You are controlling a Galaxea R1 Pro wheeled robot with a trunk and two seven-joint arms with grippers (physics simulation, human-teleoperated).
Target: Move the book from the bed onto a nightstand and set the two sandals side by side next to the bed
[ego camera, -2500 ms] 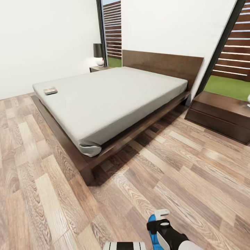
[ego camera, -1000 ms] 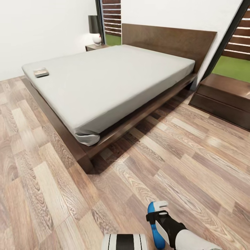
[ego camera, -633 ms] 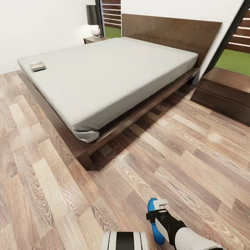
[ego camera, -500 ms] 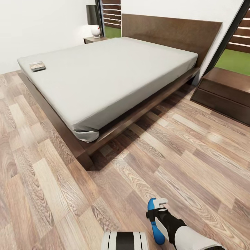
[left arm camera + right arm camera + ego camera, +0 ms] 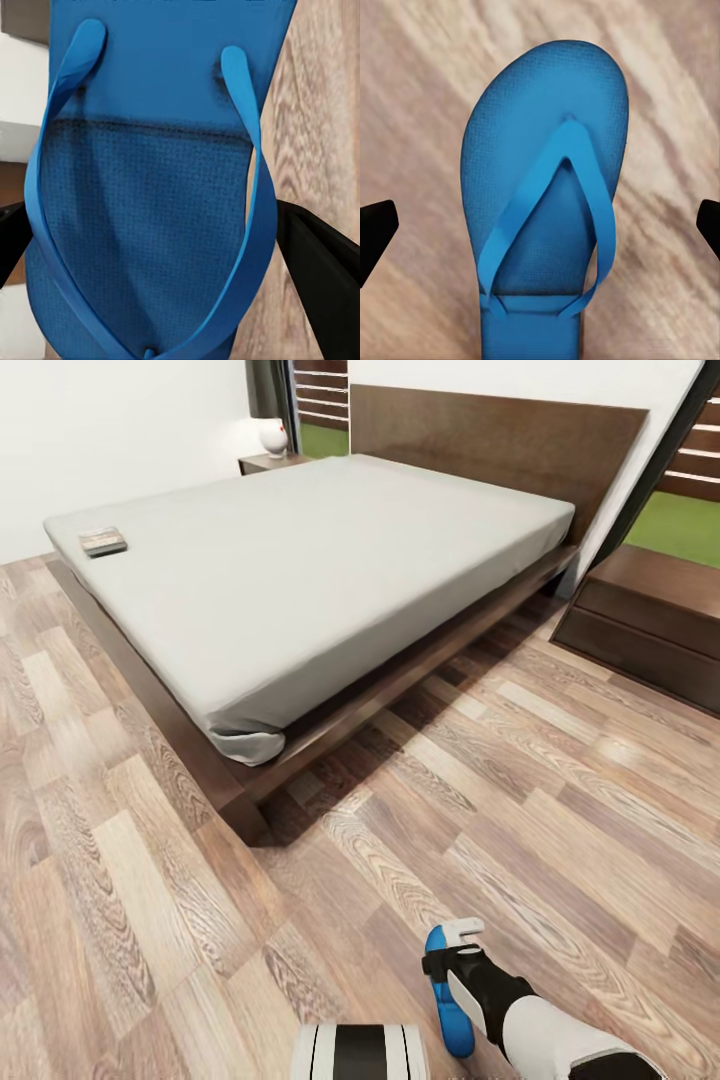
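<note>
The bed (image 5: 300, 570), a grey mattress on a dark wood frame, stands ahead in the head view. The book (image 5: 103, 541) lies flat near the mattress's far left corner. One nightstand (image 5: 268, 461) with a lamp is beside the headboard at the far side, and another nightstand (image 5: 650, 615) with two drawers stands at the right. Low in the head view, my right gripper (image 5: 452, 960) is open over a blue sandal (image 5: 441, 1000) lying on the floor. In the right wrist view that sandal (image 5: 547, 217) lies on the planks. My left gripper (image 5: 161, 255) is shut on the other blue sandal (image 5: 142, 225), dark fingers (image 5: 322, 277) at its sides.
Brown wood-plank floor (image 5: 560, 800) stretches between me and the bed's near corner (image 5: 240, 810). A dark-framed window (image 5: 680, 480) showing grass and a slatted fence is at the back right. White walls lie behind the bed.
The whole view has shifted: the bed now sits nearer and higher in the picture, so the camera moved. The sandal stays on the floor under my right gripper, and the book lies where it was.
</note>
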